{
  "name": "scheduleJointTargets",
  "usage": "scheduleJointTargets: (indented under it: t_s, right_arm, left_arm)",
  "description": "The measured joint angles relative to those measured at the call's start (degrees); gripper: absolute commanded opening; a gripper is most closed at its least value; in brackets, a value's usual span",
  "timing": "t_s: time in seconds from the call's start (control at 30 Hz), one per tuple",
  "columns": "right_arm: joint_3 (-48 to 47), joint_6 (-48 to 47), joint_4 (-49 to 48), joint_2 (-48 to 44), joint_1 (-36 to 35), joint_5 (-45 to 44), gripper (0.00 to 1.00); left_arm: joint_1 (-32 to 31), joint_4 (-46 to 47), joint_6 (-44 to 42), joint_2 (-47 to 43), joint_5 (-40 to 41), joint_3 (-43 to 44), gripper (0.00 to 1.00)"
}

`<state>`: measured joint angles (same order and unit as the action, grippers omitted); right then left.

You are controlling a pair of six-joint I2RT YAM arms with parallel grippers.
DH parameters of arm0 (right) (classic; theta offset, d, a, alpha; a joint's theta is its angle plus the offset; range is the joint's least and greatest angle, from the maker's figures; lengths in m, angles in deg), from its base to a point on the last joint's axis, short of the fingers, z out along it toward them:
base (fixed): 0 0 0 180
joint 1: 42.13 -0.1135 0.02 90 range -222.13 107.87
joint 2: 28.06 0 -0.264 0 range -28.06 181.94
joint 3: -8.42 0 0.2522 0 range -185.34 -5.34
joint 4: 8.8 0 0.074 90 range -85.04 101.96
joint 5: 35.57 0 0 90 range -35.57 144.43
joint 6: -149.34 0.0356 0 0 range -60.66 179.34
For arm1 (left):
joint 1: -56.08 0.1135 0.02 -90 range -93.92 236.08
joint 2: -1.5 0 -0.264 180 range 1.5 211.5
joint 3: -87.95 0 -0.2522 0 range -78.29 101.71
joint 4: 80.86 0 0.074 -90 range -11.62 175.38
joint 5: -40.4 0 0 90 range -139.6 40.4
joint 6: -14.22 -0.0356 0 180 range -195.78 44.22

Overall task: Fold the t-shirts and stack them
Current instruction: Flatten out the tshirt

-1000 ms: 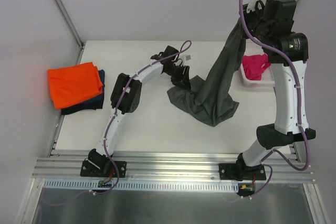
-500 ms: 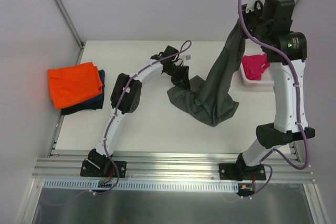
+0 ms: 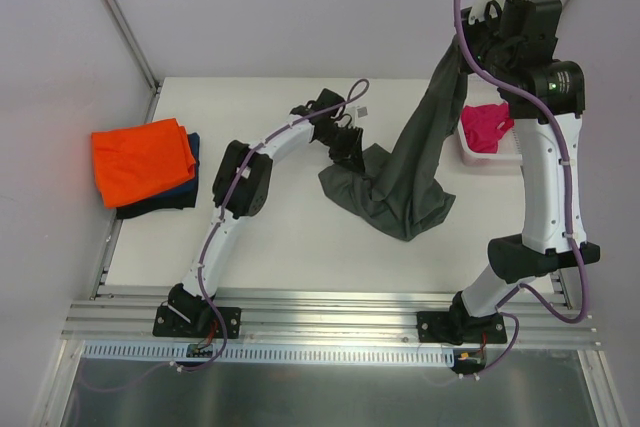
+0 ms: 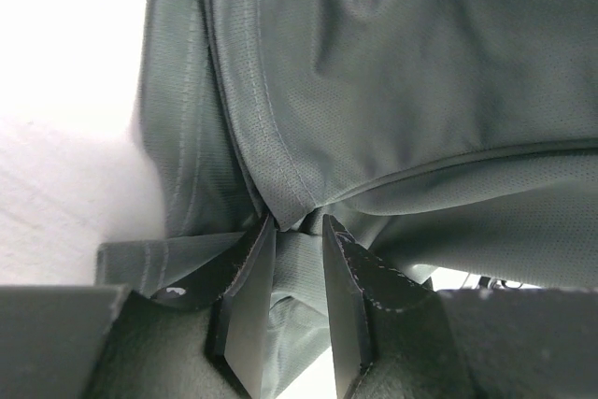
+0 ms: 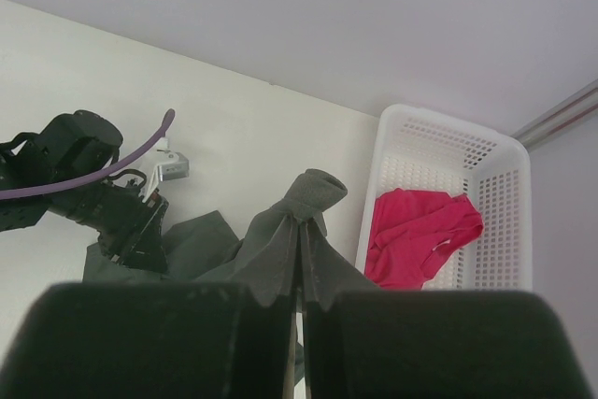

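Note:
A dark grey t-shirt [image 3: 400,197] hangs from my right gripper [image 3: 460,45], which is raised high at the back right and shut on a bunched top edge [image 5: 316,195]. The shirt's lower part lies crumpled on the table. My left gripper [image 3: 350,152] is at the shirt's left edge on the table. Its jaws [image 4: 297,223] stand narrowly open, with a fold of the grey cloth [image 4: 420,91] between them. A folded orange t-shirt [image 3: 140,159] lies on a navy one [image 3: 160,202] at the far left. A magenta t-shirt [image 3: 485,127] sits crumpled in the basket.
The white lattice basket [image 3: 492,159] stands at the table's right edge, behind the right arm, and shows in the right wrist view [image 5: 448,133] with the magenta shirt [image 5: 416,235] inside. Grey walls close the table's left and back sides.
The left gripper's jaws have narrowed around the fold of grey cloth. Both arms and the shirt stay almost where they were.

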<state>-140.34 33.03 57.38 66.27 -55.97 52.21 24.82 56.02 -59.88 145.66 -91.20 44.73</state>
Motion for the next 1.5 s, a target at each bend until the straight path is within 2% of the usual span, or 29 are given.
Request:
scheduleJointTargets:
  t_s: [0.07, 0.23, 0.7, 1.03, 1.33, 1.5]
  right_arm:
    - [0.0, 0.1, 0.0, 0.0, 0.1, 0.0, 0.01]
    - [0.0, 0.1, 0.0, 0.0, 0.2, 0.0, 0.01]
    - [-0.4, 0.2, 0.0, 0.5, 0.4, 0.0, 0.01]
    - [-3.2, 0.1, 0.1, 2.0, 1.4, 0.0, 0.01]
    - [-5.2, 0.2, -0.2, 5.4, 3.2, -0.1, 0.01]
    - [-4.9, 0.3, -1.5, 6.2, 3.6, 0.5, 0.01]
  left_arm:
    - [-0.3, 0.0, 0.0, 0.0, -0.1, 0.0, 0.27]
    - [-0.7, 0.1, 0.3, 0.2, -0.2, 0.0, 0.13]
    - [-0.7, 0.2, 0.0, 0.2, -0.3, 0.0, 0.00]
    - [1.9, -0.2, -2.0, -1.5, -1.6, 0.0, 0.00]
    - [9.7, -1.4, -7.3, -14.0, -0.7, 0.0, 0.00]
    - [10.8, -3.2, -11.3, -20.0, 1.9, 0.3, 0.00]
